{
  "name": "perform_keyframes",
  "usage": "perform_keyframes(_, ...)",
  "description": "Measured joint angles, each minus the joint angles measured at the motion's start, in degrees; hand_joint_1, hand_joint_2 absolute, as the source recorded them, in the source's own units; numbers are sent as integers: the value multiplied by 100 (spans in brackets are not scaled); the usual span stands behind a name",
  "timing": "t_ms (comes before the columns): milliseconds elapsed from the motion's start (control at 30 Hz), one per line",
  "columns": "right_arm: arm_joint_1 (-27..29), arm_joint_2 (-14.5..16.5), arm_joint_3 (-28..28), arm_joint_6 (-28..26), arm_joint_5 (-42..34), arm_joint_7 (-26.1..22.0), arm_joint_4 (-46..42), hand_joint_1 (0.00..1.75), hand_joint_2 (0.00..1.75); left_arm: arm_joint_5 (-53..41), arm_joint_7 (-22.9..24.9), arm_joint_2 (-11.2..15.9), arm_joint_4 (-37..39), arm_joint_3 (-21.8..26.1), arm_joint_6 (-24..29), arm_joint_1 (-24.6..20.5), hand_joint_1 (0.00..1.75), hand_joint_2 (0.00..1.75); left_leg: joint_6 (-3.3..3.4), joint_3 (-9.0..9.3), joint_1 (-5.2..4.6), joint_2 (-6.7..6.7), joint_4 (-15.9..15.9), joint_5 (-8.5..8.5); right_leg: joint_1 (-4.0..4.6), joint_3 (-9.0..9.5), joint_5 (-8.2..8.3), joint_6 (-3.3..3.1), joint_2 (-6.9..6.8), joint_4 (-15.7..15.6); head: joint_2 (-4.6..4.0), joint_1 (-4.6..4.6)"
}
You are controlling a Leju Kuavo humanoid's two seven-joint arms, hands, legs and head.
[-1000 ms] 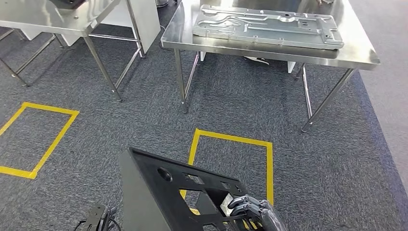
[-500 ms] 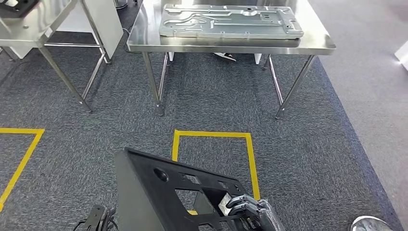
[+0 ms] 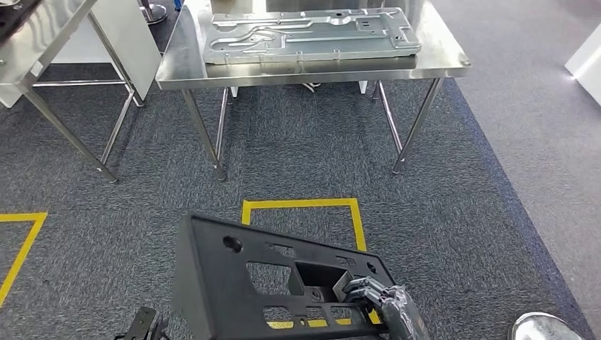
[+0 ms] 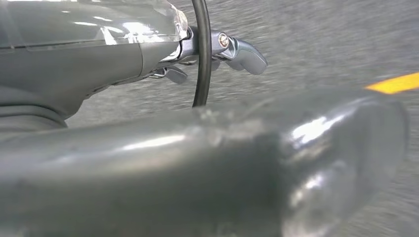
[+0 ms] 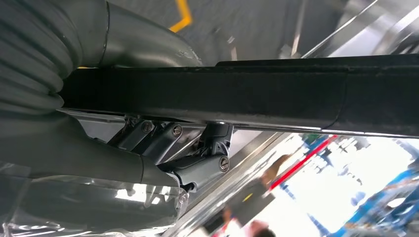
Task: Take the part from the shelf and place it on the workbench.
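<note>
Standing at the far left of the head view is a steel surface (image 3: 32,42) on thin legs, partly cut off by the frame, with a white panel (image 3: 127,35) beside it. Below it on the grey carpet (image 3: 439,212) runs a corner of a yellow tape outline (image 3: 25,244). Low at the frame's edge, left of the part, sits the left hand (image 3: 142,327), a small dark shape; whether its fingers are spread or curled cannot be told there. In the left wrist view the left hand (image 4: 217,54) is blurred, with a black cable (image 4: 201,49) crossing it above the carpet, and its state stays unclear.

The black part (image 3: 269,283), a flat panel with several cut-outs, is held tilted above the floor in the lower middle, over a yellow tape square (image 3: 301,205). The right hand (image 3: 375,301) grips it at its right edge, fingers curled through one opening. The right wrist view shows the same hold from close: the right hand (image 5: 163,148) has its thumb on one face of the part's dark edge (image 5: 247,94) and its fingers (image 5: 197,168) on the other.

Straight ahead stands the workbench (image 3: 432,60), a steel surface carrying a large grey metal plate (image 3: 305,35) with raised ribs, well apart from the part. At the lower right corner a round shiny object (image 3: 542,327) lies on the carpet.
</note>
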Motion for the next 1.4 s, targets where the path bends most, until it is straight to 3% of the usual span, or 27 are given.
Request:
perform_keyframes(67,-27,0,-91,-65,28,44,12,175,175,-59,280,15,40,61,65,98,0,0,72,183,-24,-10,-689,477,15,101,-82,30,42,6,0,1)
perform_keyframes(100,-38,0,-125,-91,40,56,14,175,175,-90,388,22,61,78,90,139,0,0,107,262,-41,-16,-933,571,23,119,-115,56,61,16,0,0)
perform_keyframes(167,-52,3,-184,-138,85,99,21,175,175,-139,535,38,94,98,119,243,0,0,167,312,-79,-25,-1072,542,18,109,-147,125,78,22,0,1)
perform_keyframes(267,-60,29,-304,-214,161,178,25,175,175,-160,623,45,117,162,116,399,0,0,252,381,-55,-25,-1179,536,-2,103,-229,221,55,83,0,1)
perform_keyframes(333,-79,49,-403,-256,169,208,31,175,175,-160,634,44,126,191,113,434,0,0,313,449,-33,-22,-1238,530,-20,-126,-458,265,8,555,0,2)
perform_keyframes(400,-93,66,-482,-287,197,248,52,175,175,-162,639,44,129,212,105,448,0,0,350,485,-35,-22,-1245,493,-37,-582,-709,301,-14,1298,0,2)
perform_keyframes(433,-94,76,-514,-296,233,287,70,175,175,-165,638,44,131,224,99,457,0,0,354,507,-37,-23,-1244,469,-48,-757,-722,316,-19,1527,0,1)
perform_keyframes(467,-97,85,-553,-302,288,340,92,175,175,-168,632,43,131,240,92,464,0,0,349,538,-37,-23,-1243,443,-59,-841,-622,325,-25,1564,0,2)
perform_keyframes(500,-112,93,-599,-306,361,411,116,175,175,-173,623,39,131,258,80,465,0,0,339,578,-36,-24,-1243,413,-69,-807,-412,326,-32,1374,0,2)
perform_keyframes(567,-201,105,-704,-304,526,568,175,175,175,-180,605,25,131,299,50,446,0,0,298,654,-39,-26,-1242,351,-74,-531,58,304,-57,655,0,2)
perform_keyframes(600,-270,113,-763,-300,604,645,212,175,175,-184,597,16,131,320,33,422,0,0,266,674,-48,-26,-1236,320,-60,-403,181,282,-67,344,0,2)
perform_keyframes(633,-337,120,-819,-295,669,711,249,175,175,-191,595,10,131,337,21,397,0,0,232,680,-55,-25,-1235,297,-45,-331,219,261,-75,163,0,2)
perform_keyframes(733,-511,130,-948,-275,885,935,370,175,175,-225,618,-9,131,380,4,342,0,0,133,707,-60,-8,-1251,240,-30,-280,165,184,-59,53,0,0)
perform_keyframes(800,-706,130,-993,-220,1053,1153,505,175,175,-246,648,-26,131,425,-20,309,0,0,75,646,-51,-3,-1038,101,-54,-227,153,119,-45,6,0,0)
perform_keyframes(900,-1056,130,-1053,-86,1180,1467,805,175,175,-258,690,-39,131,502,-64,272,0,0,32,101,-43,-12,-12,-331,-40,-164,104,45,-48,-9,0,-1)
perform_keyframes(933,-1142,130,-1066,-60,1198,1526,915,175,175,-258,700,-43,131,520,-76,275,0,0,24,-94,-43,-13,282,-388,-32,-139,80,36,-49,-6,0,-1)
perform_keyframes(967,-1207,130,-1072,-42,1208,1560,1010,175,175,-260,708,-48,131,536,-85,281,0,0,20,-210,-42,-13,396,-332,-25,-110,52,34,-49,-4,0,0)
perform_keyframes(1000,-1264,130,-1073,-30,1212,1577,1092,175,175,-266,716,-52,131,553,-89,284,0,0,23,-231,-42,-12,303,-162,-21,-71,20,38,-50,1,0,0)
perform_keyframes(1067,-1372,130,-1071,4,1227,1591,1228,175,175,-303,746,-57,131,591,-86,283,0,0,63,-14,-55,41,-372,345,-16,18,-60,58,-76,12,0,0)
perform_keyframes(1133,-1472,130,-1066,37,1278,1615,1347,175,175,-340,785,-59,131,614,-82,264,0,0,137,189,-102,128,-933,594,9,67,-132,105,-115,40,0,1)
perform_keyframes(1200,-1548,132,-1038,46,1373,1653,1446,175,175,-356,809,-62,131,620,-82,248,0,0,201,218,-137,116,-1063,571,34,75,-168,161,-176,46,0,0)
perform_keyframes(1300,-1667,163,-934,40,1523,1703,1579,175,175,-391,833,-73,131,624,-81,252,0,0,298,271,-95,-17,-1136,579,12,62,-290,236,-231,151,0,0)
perform_keyframes(1333,-1703,192,-913,39,1544,1712,1610,175,175,-401,838,-76,131,625,-81,247,0,0,330,298,-76,-59,-1160,579,-2,-38,-400,259,-201,369,0,1)
perform_keyframes(1400,-1746,281,-893,37,1569,1731,1677,175,175,-416,848,-78,131,627,-81,242,0,0,367,325,-69,-139,-1169,556,-37,-416,-662,291,-135,1052,0,1)
